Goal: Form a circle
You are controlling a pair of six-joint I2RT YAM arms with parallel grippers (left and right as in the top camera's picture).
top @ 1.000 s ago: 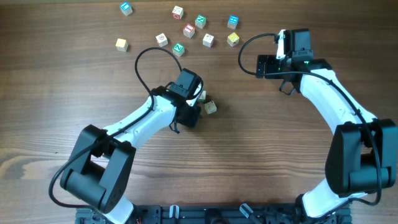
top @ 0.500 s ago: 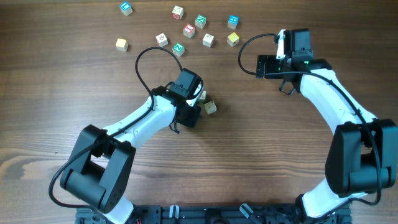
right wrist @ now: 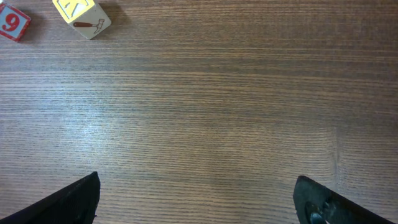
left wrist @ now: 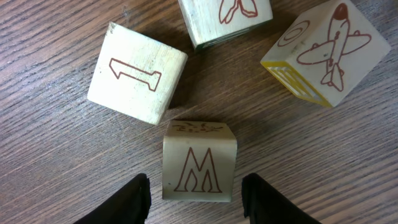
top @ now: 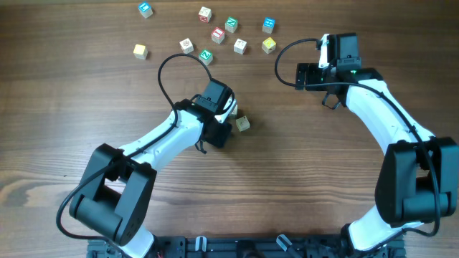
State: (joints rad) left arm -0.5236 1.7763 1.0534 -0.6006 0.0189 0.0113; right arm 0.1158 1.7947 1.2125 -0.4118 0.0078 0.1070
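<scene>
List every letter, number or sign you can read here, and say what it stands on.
"1": pale wooden cube at upper left, left wrist view.
"M": pale wooden cube at bottom centre, same view.
"9": red-framed cube, right wrist view.
"K", partly cropped: yellow-framed cube, same view.
Scattered small cubes in the overhead view: too small to read.

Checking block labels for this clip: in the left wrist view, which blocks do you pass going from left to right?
block marked 1 -> block marked M -> airplane block. The block cut off at the top edge overlaps the M one sideways, so it is left out.
</scene>
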